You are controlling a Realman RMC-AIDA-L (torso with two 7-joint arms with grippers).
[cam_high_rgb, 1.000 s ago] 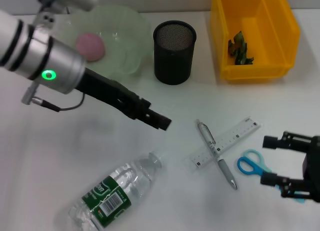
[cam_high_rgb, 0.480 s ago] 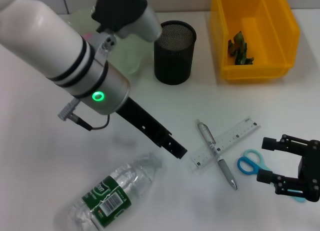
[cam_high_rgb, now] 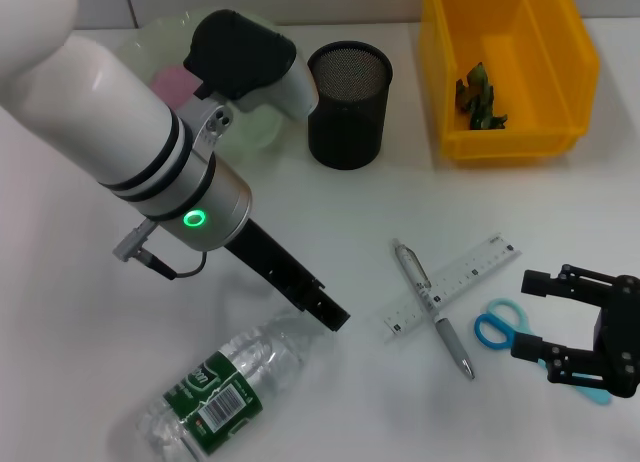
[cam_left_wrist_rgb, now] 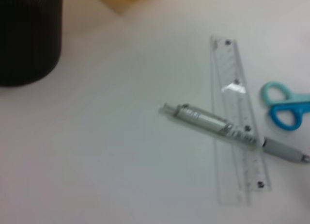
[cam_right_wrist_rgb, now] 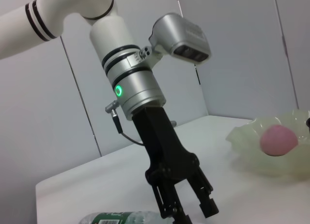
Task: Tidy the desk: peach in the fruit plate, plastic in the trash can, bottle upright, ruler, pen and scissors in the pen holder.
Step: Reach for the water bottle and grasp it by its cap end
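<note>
on the white surface: clear plastic water bottle with green label, lying flat. left gripper just above its cap end, fingers spread, nothing held. advised: straddle the neck squarely before closing. right gripper beside blue scissors, fingers released.
</note>
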